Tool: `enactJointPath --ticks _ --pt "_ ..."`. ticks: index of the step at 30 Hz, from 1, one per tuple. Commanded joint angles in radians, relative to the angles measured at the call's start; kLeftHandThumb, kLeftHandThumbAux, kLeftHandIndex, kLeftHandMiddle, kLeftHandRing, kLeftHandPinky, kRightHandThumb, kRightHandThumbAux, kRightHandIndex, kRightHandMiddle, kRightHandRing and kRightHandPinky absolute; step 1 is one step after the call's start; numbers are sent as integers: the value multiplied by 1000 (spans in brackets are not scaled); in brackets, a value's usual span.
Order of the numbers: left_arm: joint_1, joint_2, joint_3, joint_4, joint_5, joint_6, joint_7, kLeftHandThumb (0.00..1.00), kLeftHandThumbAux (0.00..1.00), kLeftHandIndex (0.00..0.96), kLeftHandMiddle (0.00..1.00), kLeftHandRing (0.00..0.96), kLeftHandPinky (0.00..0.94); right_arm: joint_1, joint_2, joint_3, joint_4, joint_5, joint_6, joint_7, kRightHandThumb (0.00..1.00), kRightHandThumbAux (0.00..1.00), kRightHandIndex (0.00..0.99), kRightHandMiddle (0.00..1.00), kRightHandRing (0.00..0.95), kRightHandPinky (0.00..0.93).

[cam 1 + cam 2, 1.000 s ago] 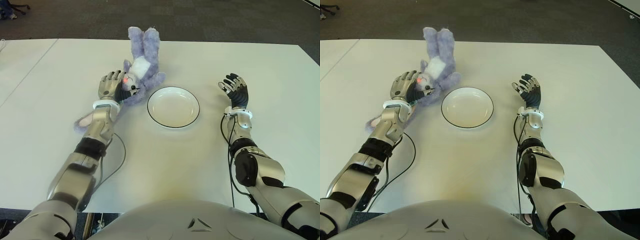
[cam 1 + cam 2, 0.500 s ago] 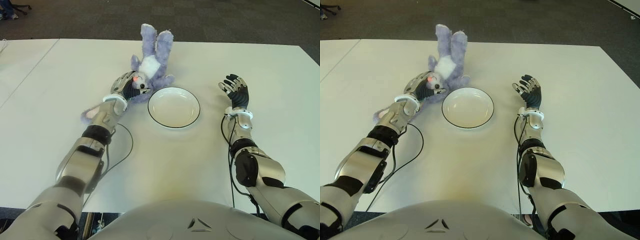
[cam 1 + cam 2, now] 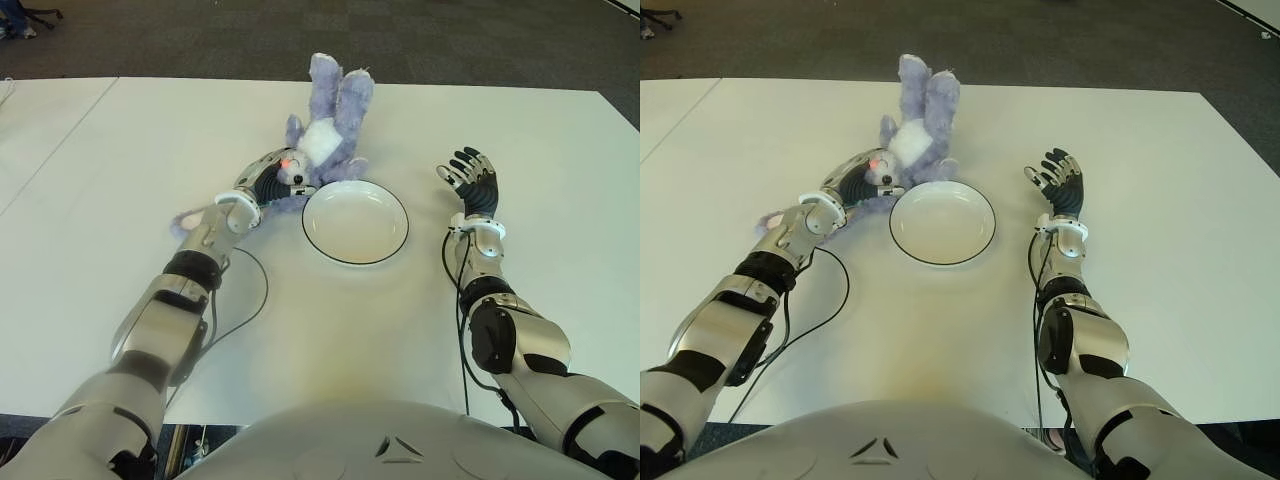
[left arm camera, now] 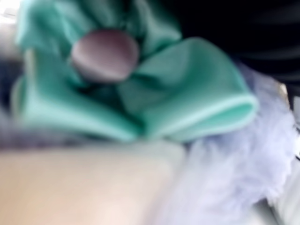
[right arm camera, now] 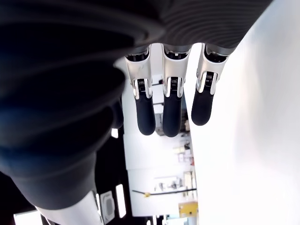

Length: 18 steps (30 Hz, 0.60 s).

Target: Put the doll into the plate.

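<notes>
My left hand [image 3: 262,180] grips the purple bunny doll [image 3: 322,140] at its head, just beside the white plate [image 3: 355,222]. My right hand [image 3: 470,180], beyond the plate, fingers spread, empty.

No text, label, brand, number or sign can be read on anything in these views.

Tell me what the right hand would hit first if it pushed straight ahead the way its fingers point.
Probably nothing: beyond the right hand, only bare table shows up to the far edge. The plate and doll lie off to its left.
</notes>
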Motion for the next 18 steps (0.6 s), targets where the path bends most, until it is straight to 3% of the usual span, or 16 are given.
enactJointPath --ticks 1,5,6,9,11,12,13,14,15,18 --pt "95 -45 -44 15 -40 2 -113 0 365 0 0 0 27 197 71 14 139 -11 135 -30 101 876 201 235 231 239" --pt "92 -67 -33 26 -72 30 -117 0 368 0 0 0 39 196 69 21 139 -18 139 -36 94 882 194 234 229 244" --pt "85 -77 -32 44 -77 36 -111 0 389 0 0 28 99 196 69 20 139 -16 139 -35 93 885 197 240 234 253" --pt "53 -106 -20 126 -95 47 -85 0 405 13 38 84 162 196 70 16 138 -9 137 -27 93 886 201 242 237 252" --pt "49 -115 -7 145 -115 49 -77 0 422 66 92 146 209 196 70 14 138 -7 136 -25 95 885 202 243 238 249" --pt "47 -118 -1 153 -123 47 -72 60 474 194 269 329 375 196 70 13 138 -6 135 -24 96 885 203 243 239 251" --pt "46 -123 8 166 -130 35 -48 78 486 226 314 376 417 195 71 13 138 -6 134 -25 98 884 203 243 239 251" --pt "45 -128 15 180 -132 20 -16 182 551 345 483 528 585 195 71 13 138 -7 134 -26 99 884 203 243 239 251" --pt "44 -131 19 190 -133 10 7 626 683 420 666 694 768 195 71 14 138 -8 133 -27 101 883 202 241 237 250" --pt "41 -140 32 220 -142 7 69 697 700 433 722 749 814 194 70 18 139 -11 135 -31 102 882 202 240 235 249"
